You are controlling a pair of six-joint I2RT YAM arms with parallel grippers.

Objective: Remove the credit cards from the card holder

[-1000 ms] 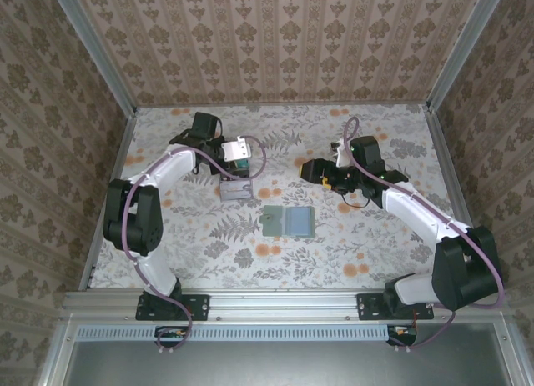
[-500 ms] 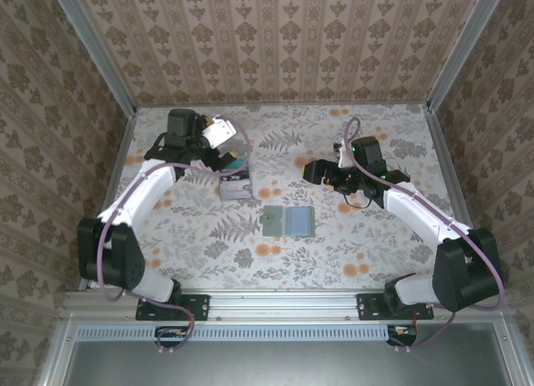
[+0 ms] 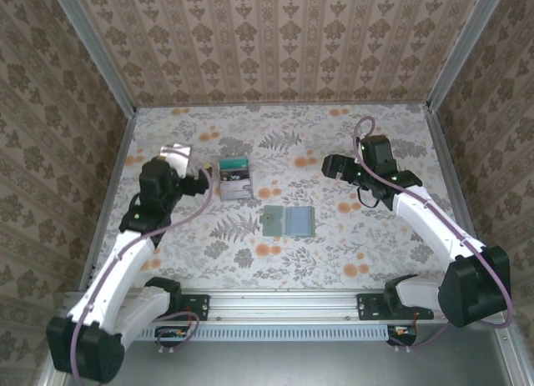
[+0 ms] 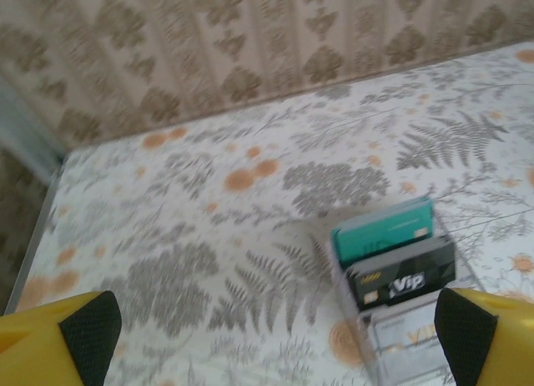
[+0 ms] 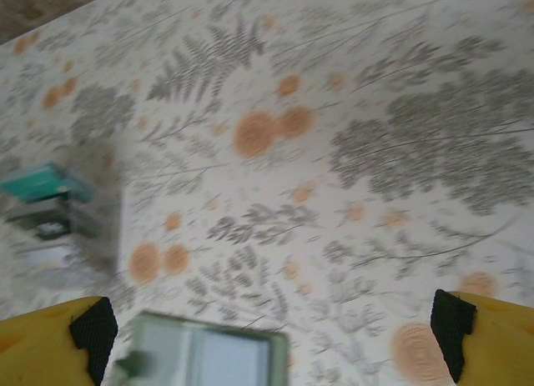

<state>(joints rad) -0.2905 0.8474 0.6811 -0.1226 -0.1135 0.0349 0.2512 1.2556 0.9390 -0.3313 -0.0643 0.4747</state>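
card holder (image 3: 288,222): open and flat near the middle of the surface (image 3: 380,236) in the top view, greenish panel on the left, blue-grey panel on the right, long axis running left to right across the frame.
credit cards (image 3: 234,178): standing in the slots of a clear rack up and to the left of the card holder, near it but not touching; teal card at the upper end, dark card below it, pale card lowest; run of the rack top to bottom in the frame.
left in the holder: probably nothing, though the panels are too small and soft to rule out a card tucked in a slot.
left jaws: wide apart, nothing between; in the left wrist view yellow fingers (image 4: 50,340) at the two lower corners, the rack (image 4: 396,273) ahead and toward the lower right, close to the right-hand finger.
right jaws: wide apart, empty; in the right wrist view fingers (image 5: 488,340) at the lower corners, the card holder (image 5: 204,357) at the bottom edge between them, left of middle.
nearer arm: right arm (image 3: 417,211) for the card holder, left arm (image 3: 125,253) for the rack.
deciding relation: card holder down and left of the right jaws in the top view, long side lying across their line of approach; likely a short reach from the upper right, if any card remains to pull.
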